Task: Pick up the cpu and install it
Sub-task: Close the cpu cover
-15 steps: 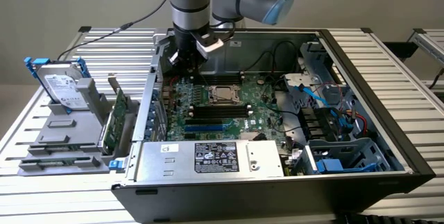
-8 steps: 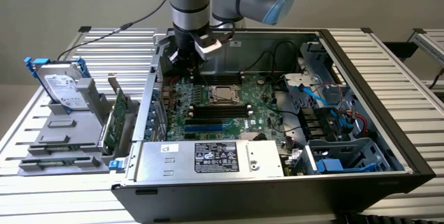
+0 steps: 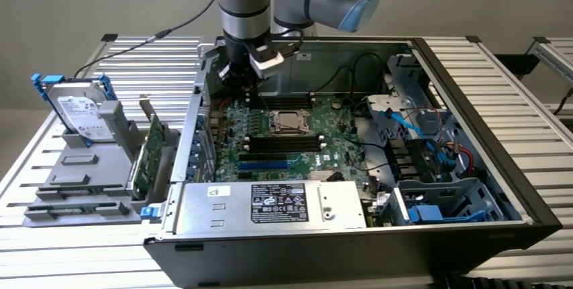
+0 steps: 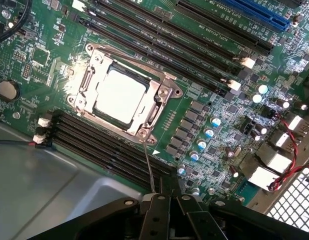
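In my wrist view the cpu (image 4: pixel 119 95), square with a pale grey top, lies in its socket under a metal frame (image 4: pixel 162 92). A thin lever (image 4: pixel 148 165) reaches my pincer (image 4: pixel 167 197), which is pressed together. The exterior view shows the open computer case (image 3: pixel 358 262) on the desk (image 3: pixel 510 101). The hard drive (image 3: pixel 80 111) and green card (image 3: pixel 152 145) stand outside the case, on the exterior view's left.

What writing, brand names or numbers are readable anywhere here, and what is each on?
No text reads clearly.
Black label on the silver metal power-supply box: print too small.
White label on the silver hard drive: blurred.
White print on the green motherboard and the long blue slot: too small.
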`<state>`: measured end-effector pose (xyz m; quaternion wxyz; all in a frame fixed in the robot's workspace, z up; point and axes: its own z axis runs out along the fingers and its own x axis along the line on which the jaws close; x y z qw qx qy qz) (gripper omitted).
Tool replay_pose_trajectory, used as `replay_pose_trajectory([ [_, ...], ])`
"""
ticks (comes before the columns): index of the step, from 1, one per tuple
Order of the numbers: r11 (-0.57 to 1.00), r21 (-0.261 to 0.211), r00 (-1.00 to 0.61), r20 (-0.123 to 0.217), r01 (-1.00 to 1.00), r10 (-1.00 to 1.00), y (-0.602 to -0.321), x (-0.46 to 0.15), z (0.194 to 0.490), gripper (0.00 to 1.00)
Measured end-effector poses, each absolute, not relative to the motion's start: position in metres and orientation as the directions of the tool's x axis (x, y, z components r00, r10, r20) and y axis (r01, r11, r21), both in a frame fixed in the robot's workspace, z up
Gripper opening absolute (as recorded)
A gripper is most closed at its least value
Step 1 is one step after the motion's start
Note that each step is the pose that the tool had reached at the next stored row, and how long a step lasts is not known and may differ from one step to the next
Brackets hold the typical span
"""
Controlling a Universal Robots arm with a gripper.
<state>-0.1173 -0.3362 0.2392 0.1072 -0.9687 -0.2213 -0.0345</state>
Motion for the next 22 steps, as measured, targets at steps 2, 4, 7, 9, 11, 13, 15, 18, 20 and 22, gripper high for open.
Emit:
replay_pose_trajectory([
  [2,-0.881,-0.197,0.902,0.117,0.43,0.415,-0.3362,-0.1173,0.2392,0.11],
  [4,-0.882,-0.204,0.905,0.12,0.424,0.408,-0.3362,-0.1173,0.2393,0.11],
  [7,-0.883,-0.218,0.909,0.126,0.416,0.397,-0.3362,-0.1173,0.2392,0.11],
  [9,-0.882,-0.23,0.911,0.132,0.412,0.391,-0.3362,-0.1172,0.2392,0.11],
  [11,-0.88,-0.241,0.912,0.137,0.409,0.386,-0.3362,-0.1169,0.2393,0.11],
  [13,-0.878,-0.252,0.913,0.142,0.407,0.382,-0.3362,-0.1164,0.2393,0.11],
  [15,-0.876,-0.262,0.914,0.146,0.405,0.379,-0.3362,-0.1158,0.2392,0.11],
  [18,-0.875,-0.274,0.916,0.151,0.4,0.372,-0.3369,-0.1154,0.2393,0.11],
  [20,-0.875,-0.275,0.917,0.151,0.399,0.37,-0.3381,-0.1154,0.2393,0.11],
  [22,-0.876,-0.275,0.918,0.151,0.396,0.367,-0.3394,-0.1154,0.2392,0.11],
])
